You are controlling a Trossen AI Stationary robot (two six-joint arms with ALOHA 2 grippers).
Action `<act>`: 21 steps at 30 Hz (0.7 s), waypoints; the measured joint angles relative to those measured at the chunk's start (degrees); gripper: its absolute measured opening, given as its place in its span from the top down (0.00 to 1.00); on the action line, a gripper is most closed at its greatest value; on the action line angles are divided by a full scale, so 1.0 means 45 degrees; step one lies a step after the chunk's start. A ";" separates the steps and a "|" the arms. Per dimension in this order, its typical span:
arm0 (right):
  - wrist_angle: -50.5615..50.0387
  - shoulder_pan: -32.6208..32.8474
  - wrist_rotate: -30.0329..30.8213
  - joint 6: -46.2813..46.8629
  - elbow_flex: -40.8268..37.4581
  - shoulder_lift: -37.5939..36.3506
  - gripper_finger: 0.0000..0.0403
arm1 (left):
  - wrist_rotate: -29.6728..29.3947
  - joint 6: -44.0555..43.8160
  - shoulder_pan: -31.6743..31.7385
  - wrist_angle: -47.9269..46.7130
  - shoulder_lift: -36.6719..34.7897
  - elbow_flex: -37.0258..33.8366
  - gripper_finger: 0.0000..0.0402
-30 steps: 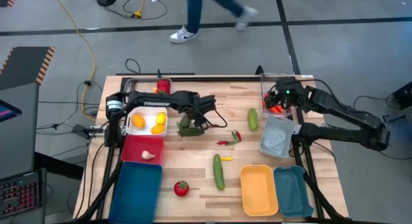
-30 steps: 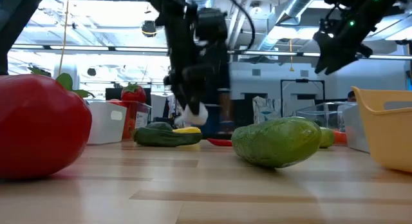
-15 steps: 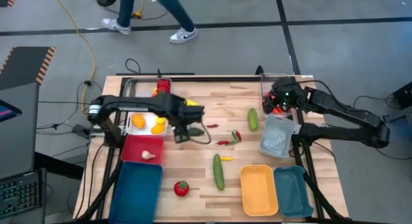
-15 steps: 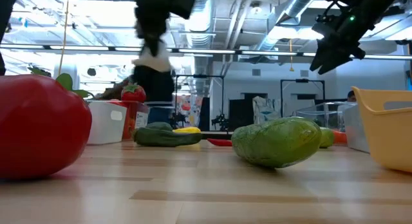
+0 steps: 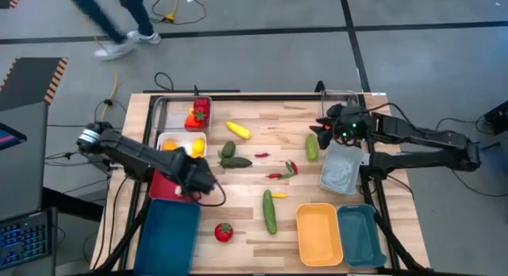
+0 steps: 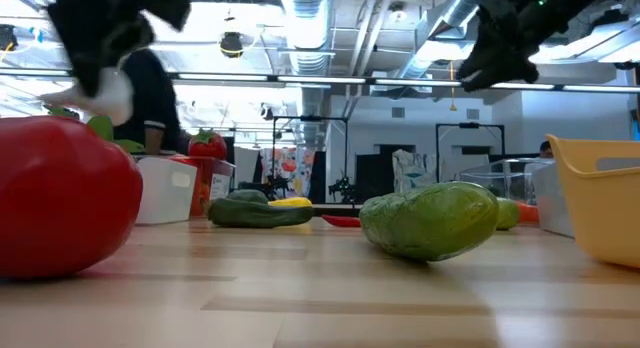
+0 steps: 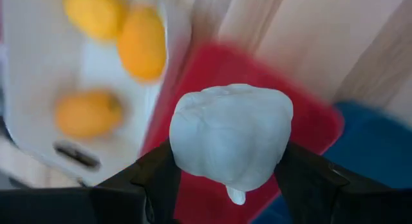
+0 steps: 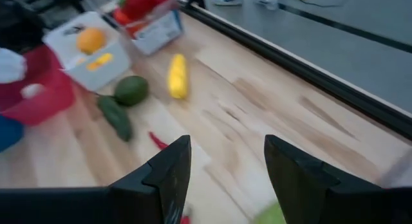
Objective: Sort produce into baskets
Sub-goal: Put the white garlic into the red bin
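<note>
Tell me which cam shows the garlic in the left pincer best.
Left wrist view: the garlic is large in mid-picture, clamped between both fingers over the red tray. Low view shows a blurred white blob under the arm. High view hides it under the left pincer. Right wrist view: a distant white speck.

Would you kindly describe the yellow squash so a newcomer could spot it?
Start at the white tray near the table's far left edge. To its right on bare wood lies the yellow squash, just beyond two green vegetables. It is the only large loose yellow piece.
</note>
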 joint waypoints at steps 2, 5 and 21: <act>0.0563 0.0411 0.0000 -0.0003 0.0000 0.0303 0.44 | 0.0394 -0.0826 -0.0253 0.0053 -0.0234 -0.0750 0.48; 0.1408 0.1018 0.0000 -0.0005 0.0000 0.0926 0.44 | 0.1119 -0.1487 -0.0461 0.0096 -0.0329 -0.1624 0.48; 0.4926 0.3137 -0.0010 -0.2117 0.0000 0.4358 0.44 | 0.2717 -0.1434 -0.0460 0.0306 -0.0242 -0.3184 0.29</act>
